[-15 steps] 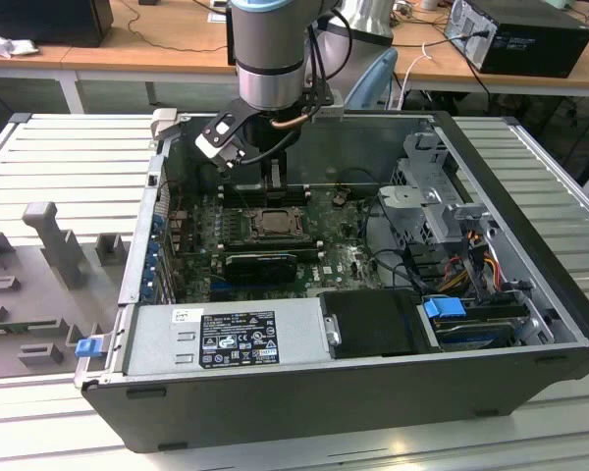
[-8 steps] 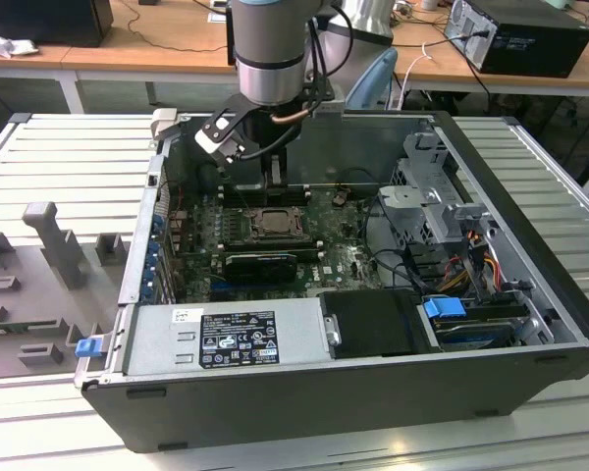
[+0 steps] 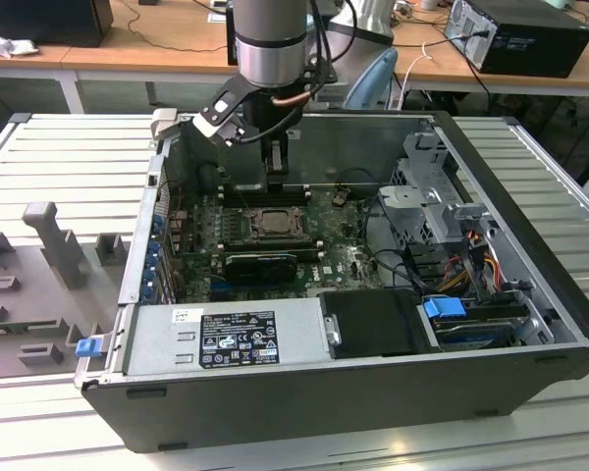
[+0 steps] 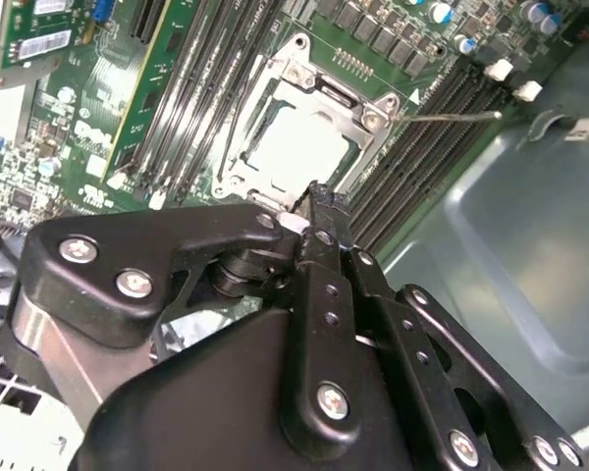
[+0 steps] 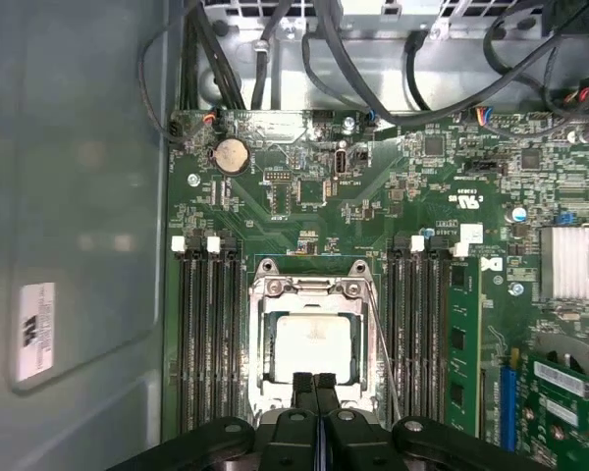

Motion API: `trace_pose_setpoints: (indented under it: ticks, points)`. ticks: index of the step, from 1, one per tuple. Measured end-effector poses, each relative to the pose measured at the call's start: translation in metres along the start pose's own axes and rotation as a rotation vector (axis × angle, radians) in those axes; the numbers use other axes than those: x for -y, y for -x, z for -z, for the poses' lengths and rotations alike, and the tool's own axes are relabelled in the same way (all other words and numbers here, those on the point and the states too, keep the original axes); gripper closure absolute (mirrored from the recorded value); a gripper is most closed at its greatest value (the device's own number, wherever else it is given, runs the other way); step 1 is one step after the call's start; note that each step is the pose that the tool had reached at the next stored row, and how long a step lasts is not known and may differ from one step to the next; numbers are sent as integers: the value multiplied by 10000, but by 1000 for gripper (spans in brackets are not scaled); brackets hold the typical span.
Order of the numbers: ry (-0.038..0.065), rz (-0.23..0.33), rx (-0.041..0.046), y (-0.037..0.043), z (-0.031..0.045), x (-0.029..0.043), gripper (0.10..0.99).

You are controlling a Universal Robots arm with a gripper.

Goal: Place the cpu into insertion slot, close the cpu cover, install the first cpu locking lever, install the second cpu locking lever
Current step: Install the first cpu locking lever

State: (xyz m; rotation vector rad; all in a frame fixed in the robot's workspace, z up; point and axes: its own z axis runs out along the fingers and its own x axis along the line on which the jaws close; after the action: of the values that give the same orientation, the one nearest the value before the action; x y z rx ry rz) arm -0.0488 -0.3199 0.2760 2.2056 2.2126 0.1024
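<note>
The cpu [image 5: 312, 345] has a pale, matt silver-grey metal top; the cpu cover [image 5: 310, 287] framing it is brighter bare metal. The circuit board [image 5: 304, 221] looks glossy green, the gripper [image 5: 315, 381] satin black with shiny screws [image 4: 332, 400], the case wall [image 5: 79, 196] dull grey sheet metal.

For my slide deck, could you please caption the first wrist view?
Shut pincer at the edge of the lowered cpu cover, the cpu showing through its window.
</note>
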Motion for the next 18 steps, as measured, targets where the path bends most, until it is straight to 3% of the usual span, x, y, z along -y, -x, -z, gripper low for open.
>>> trace_pose_setpoints:
  ticks: [3,11,18]
  points:
    - [-14,0,0,-3,80,-5,980]
    - [-70,1554,-58,-3,77,-5,980]
    - [-116,2011,-79,-3,76,-4,980]
